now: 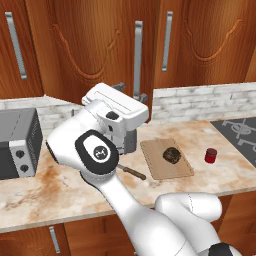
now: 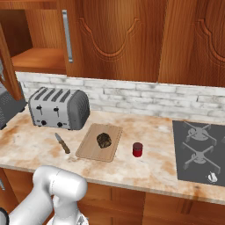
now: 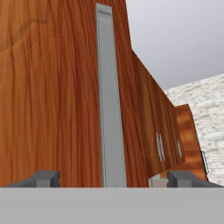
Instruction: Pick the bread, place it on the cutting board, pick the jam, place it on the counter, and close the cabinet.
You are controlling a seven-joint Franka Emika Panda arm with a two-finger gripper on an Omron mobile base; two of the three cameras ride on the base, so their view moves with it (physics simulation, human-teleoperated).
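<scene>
While gripper (image 3: 113,178) gapes astride cabinet (image 3: 52,96) handle (image 3: 109,100), no readable writing.

A toaster (image 2: 58,108), knife (image 2: 62,143), microwave (image 1: 19,143) and stovetop (image 2: 200,151).

Kitchen: marbled counter (image 2: 145,169), toaster (image 2: 58,108), hob (image 2: 200,151), wooden cabinet (image 2: 123,39).

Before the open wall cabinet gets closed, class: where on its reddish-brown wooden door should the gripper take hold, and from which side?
Grip the long silver bar handle on the cabinet door partway along its length, coming straight at the door's front face. In the hand view the bar runs lengthwise between the open gripper's fingertips, so they can close across its narrow width.
</scene>
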